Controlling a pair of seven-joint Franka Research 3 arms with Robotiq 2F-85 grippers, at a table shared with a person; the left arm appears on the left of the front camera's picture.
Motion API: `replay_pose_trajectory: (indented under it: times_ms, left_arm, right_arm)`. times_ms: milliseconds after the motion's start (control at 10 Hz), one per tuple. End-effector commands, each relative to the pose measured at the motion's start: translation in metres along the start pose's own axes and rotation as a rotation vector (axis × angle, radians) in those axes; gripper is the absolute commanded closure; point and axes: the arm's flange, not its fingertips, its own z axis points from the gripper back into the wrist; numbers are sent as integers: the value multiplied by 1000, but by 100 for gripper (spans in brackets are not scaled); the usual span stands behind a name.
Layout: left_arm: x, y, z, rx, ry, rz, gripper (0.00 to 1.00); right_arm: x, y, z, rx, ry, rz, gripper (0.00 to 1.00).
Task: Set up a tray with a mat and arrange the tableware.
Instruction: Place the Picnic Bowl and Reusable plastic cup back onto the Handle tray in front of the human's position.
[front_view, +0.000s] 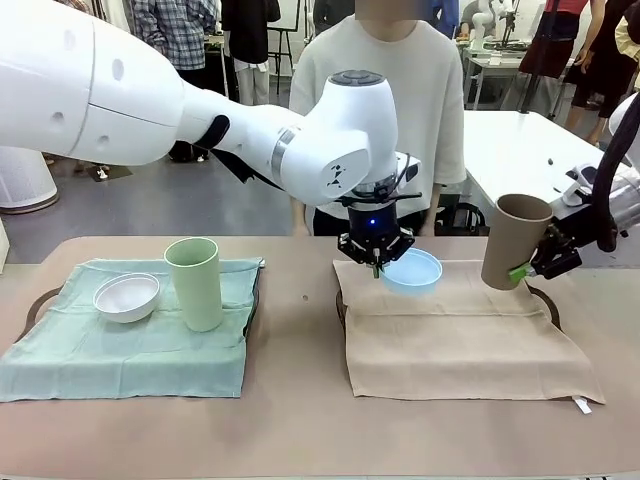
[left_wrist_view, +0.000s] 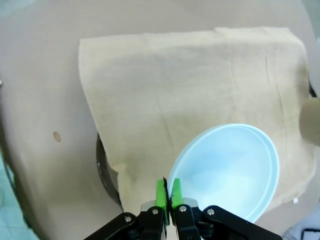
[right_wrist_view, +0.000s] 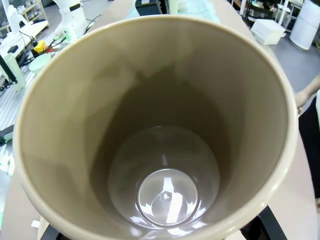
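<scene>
- While pinched by its left rim between the green pads of the left gripper: light blue bowl, low over the far-left part of the tan mat; fingers together on the thin rim wall, seen plainly in the left wrist view.
- Held at the right edge of the scene, clear of the surface: tan-brown cup, upright with a slight tilt, mouth up; right gripper clamped across its lower side wall, fingers spread wide around the body.
- Already placed on the left: pale green mat over its tray, white bowl at the far-left part, pale green cup upright just right of it. Serves as a likely pattern for the right setting.
- Beneath the tan mat: dark tray rim showing at the left edge; cloth draped over and past it on the near side.
- Step in hand, as judged: setting the blue bowl down flat on the tan mat.
- Handling notes for the bowl: lower level until the base rests fully on cloth; release only when seated; lift straight up so the pads clear the rim without tipping it.
- Placement note: keep the bowl inside the tray outline, away from the left rim; overhanging cloth gives no support.
- Handling notes for the cup: hold off to the right until the left arm clears; set down upright to the right of the bowl, apart from it.
- Risk: cloth dragging or bunching under a sliding base; vertical descent preferred.
</scene>
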Motion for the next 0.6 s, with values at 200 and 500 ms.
replay_pose_trajectory:
  times_ms: [200, 500]
  left_arm:
    - [15, -2, -29, -16, -54, -74, 96]
    - [20, 2, -48, -8, -63, -100, 96]
  right_arm:
    - [-21, -13, -23, 26, -22, -28, 19]
    - [-31, -18, -44, 48, -35, -29, 19]
